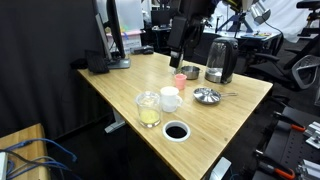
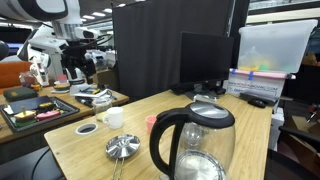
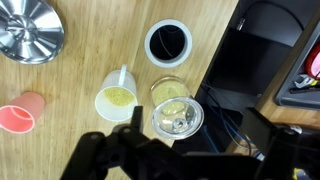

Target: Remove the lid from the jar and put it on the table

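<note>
The jar [image 1: 148,110] is short clear glass with yellowish stuff at its bottom. It stands on the wooden table [image 1: 230,110] near the front edge, beside the white cup [image 1: 170,98]. The round clear lid [image 3: 177,118] rests on top of the jar [image 3: 170,93] in the wrist view. My gripper [image 3: 175,150] hangs high above the jar and lid, touching neither. Its dark fingers are spread wide with nothing between them. In an exterior view the gripper [image 1: 179,55] is well above the pink cup. The jar also shows small in an exterior view [image 2: 102,100].
A white cup [image 3: 118,97] with yellow contents stands close to the jar's side. A pink cup [image 3: 20,117], a silver metal dish [image 3: 28,28] and a black grommet hole [image 3: 167,42] lie near. A glass kettle [image 1: 220,60] and a monitor [image 1: 118,35] stand further back.
</note>
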